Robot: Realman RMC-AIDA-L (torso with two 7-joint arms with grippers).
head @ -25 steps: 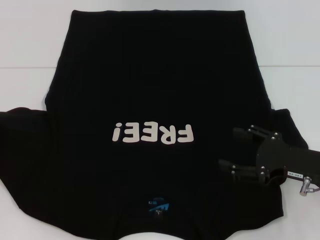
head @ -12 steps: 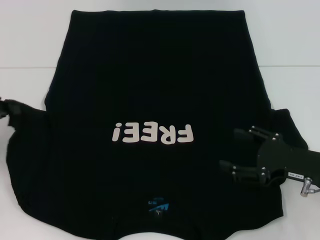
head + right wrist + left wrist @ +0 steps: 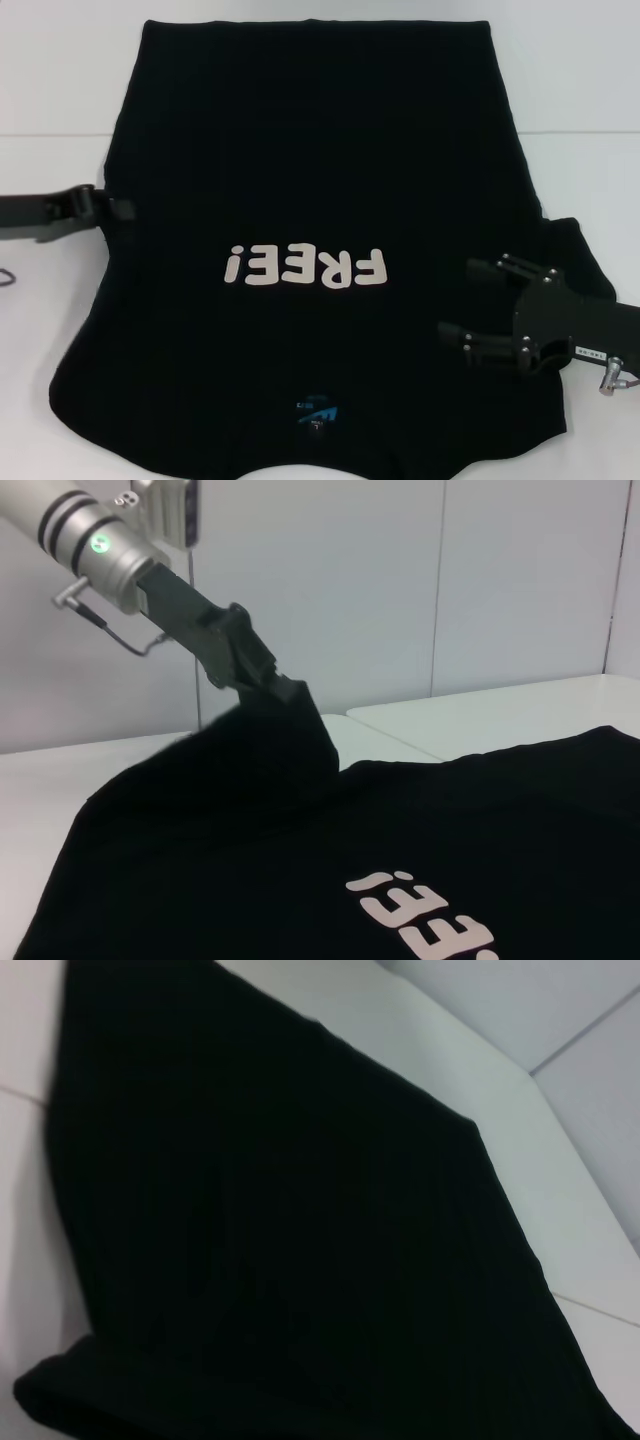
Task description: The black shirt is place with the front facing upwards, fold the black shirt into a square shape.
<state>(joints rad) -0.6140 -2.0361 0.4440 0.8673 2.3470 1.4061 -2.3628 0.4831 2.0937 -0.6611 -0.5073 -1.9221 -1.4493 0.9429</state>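
The black shirt (image 3: 320, 150) lies front up on the white table, its pale "FREE!" lettering (image 3: 305, 268) upside down to me and its blue neck label (image 3: 315, 412) near the front edge. My left gripper (image 3: 122, 210) is at the shirt's left edge, shut on the left sleeve. The right wrist view shows that gripper (image 3: 285, 688) holding the cloth (image 3: 250, 860) lifted in a peak above the table. My right gripper (image 3: 465, 300) hovers open over the right shoulder, beside the spread right sleeve (image 3: 580, 250). Black cloth (image 3: 300, 1260) fills most of the left wrist view.
The white table (image 3: 60, 80) shows bare on both sides of the shirt and behind it. A seam line (image 3: 580, 133) crosses the table top. The right arm's wrist (image 3: 600, 345) reaches in from the right edge.
My left gripper has come into view from the left, drawing the left sleeve up and inward; the sleeve no longer lies spread on the table. The right gripper has stayed in place.
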